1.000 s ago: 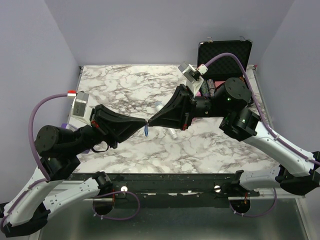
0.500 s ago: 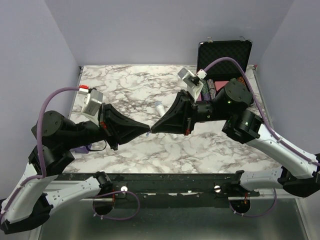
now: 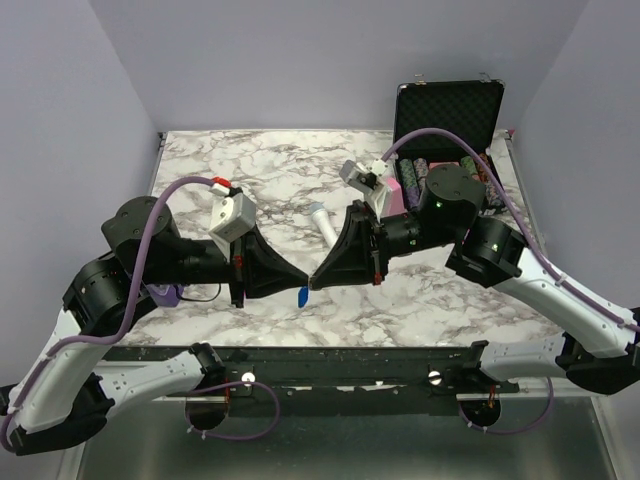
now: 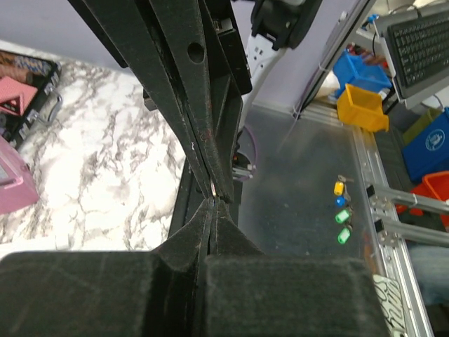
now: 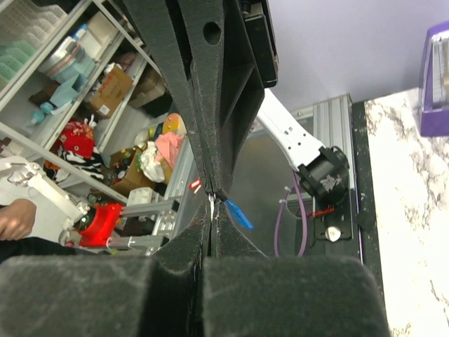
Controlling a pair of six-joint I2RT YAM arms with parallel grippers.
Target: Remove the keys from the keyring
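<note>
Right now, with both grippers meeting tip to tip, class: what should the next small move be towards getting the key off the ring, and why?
Probably a slight twist or pull of the left gripper against the right gripper, to spread the ring's coil. Both look shut on the thin silver keyring, with their tips touching, and the blue key hangs from it beside them, not yet off.
</note>
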